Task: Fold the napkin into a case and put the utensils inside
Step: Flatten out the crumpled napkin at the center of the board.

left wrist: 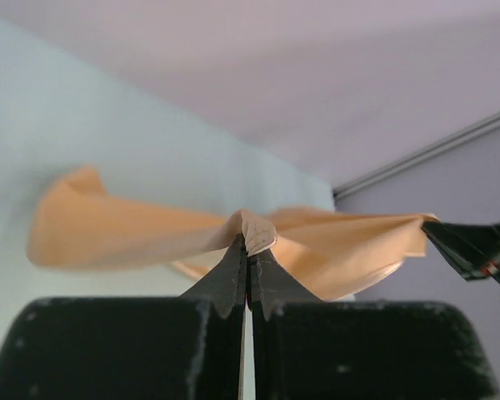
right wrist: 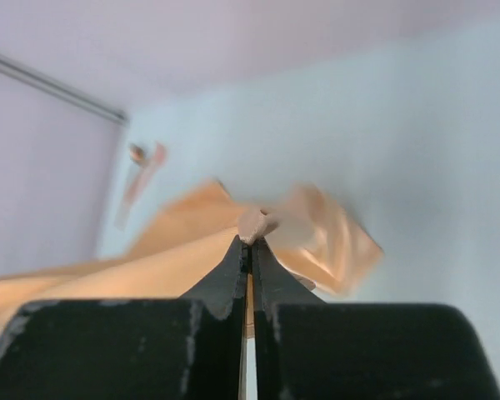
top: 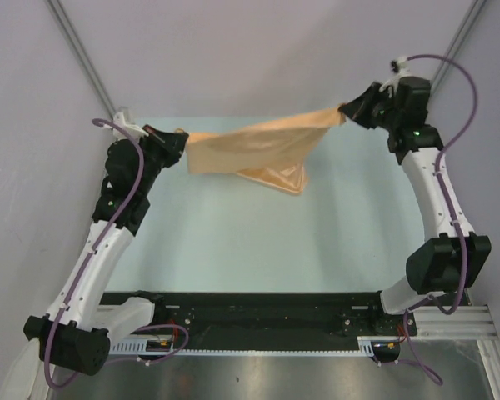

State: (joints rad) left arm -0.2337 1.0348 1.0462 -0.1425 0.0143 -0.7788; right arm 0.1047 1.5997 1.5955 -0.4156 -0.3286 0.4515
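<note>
Above the surface [top: 233, 250], the napkin [top: 258, 150] hangs stretched, pinched by the left gripper [top: 182, 143] and right gripper [top: 347, 109].

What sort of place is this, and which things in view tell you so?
Probably a robotics lab test cell, not a dining room: two robot arms bolted to a base rail at a pale table, plain lilac walls closing it in, and a napkin stretched between the left pincer and right pincer.

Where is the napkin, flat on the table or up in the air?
Up in the air. The napkin hangs bunched between the left claw and right claw, each shut on an end.
</note>
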